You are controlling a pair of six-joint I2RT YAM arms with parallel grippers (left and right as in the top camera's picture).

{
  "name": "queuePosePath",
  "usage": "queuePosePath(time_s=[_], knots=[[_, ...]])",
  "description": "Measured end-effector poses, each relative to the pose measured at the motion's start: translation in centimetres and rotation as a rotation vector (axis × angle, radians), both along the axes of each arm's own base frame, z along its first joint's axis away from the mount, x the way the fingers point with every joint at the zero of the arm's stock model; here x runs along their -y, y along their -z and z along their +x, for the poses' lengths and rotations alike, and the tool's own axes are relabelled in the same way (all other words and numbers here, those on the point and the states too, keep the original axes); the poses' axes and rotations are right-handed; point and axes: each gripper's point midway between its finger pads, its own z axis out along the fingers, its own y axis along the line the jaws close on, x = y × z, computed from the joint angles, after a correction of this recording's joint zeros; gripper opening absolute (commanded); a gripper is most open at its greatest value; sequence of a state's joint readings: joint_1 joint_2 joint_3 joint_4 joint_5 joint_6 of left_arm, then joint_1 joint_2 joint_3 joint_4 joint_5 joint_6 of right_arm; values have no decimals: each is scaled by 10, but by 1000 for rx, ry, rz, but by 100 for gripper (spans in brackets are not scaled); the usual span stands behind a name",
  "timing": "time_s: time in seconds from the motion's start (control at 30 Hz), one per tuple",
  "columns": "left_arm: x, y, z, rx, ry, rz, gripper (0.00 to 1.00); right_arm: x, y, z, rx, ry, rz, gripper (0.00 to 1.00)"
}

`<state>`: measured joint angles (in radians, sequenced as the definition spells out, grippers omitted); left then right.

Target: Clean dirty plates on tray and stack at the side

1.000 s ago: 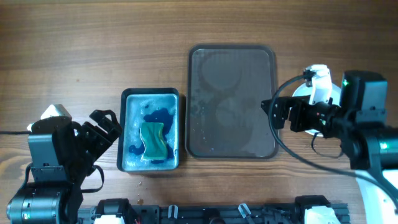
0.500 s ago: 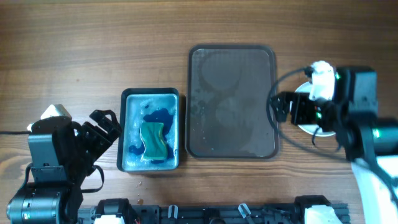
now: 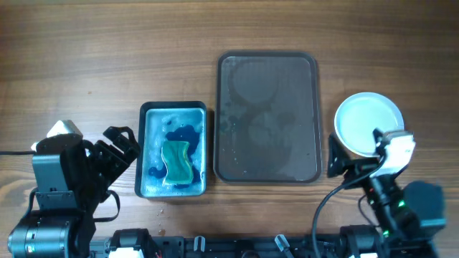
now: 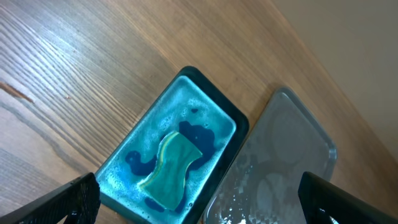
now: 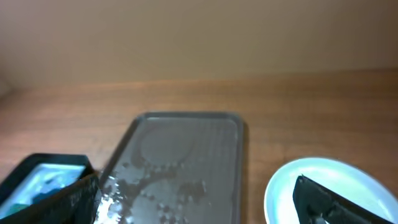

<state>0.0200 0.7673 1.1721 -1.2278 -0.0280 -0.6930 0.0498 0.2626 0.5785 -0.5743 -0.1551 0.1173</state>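
Note:
The dark brown tray (image 3: 267,118) lies mid-table, wet and with no plates on it; it also shows in the left wrist view (image 4: 292,155) and the right wrist view (image 5: 180,155). A white plate (image 3: 368,123) with no blue smear showing sits on the wood right of the tray, also seen in the right wrist view (image 5: 323,183). I cannot tell whether other plates lie under it. My right gripper (image 3: 355,152) is open and empty at the plate's near edge. My left gripper (image 3: 118,147) is open and empty left of the tub.
A dark tub (image 3: 174,159) with blue liquid and a green sponge (image 3: 177,161) stands left of the tray, also in the left wrist view (image 4: 168,155). Bare wood table lies beyond the tray and tub.
My right arm has pulled back from over the plate toward the table's front edge, uncovering the plate. The left arm has not moved.

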Motion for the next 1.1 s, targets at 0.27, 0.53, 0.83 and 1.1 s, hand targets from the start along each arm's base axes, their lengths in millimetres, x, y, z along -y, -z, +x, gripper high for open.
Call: queuePosePath(time_s=[0.27, 0.53, 0.83, 1.1], knots=[[0, 0, 0, 0, 0, 0, 100, 0, 31, 3, 164, 0, 8, 100], [0, 0, 0, 0, 0, 0, 100, -1, 39, 22, 309, -1, 17, 100], [0, 0, 0, 0, 0, 0, 100, -1, 78, 30, 255, 2, 21, 100], [0, 0, 0, 0, 0, 0, 100, -1, 78, 30, 255, 2, 21, 100]])
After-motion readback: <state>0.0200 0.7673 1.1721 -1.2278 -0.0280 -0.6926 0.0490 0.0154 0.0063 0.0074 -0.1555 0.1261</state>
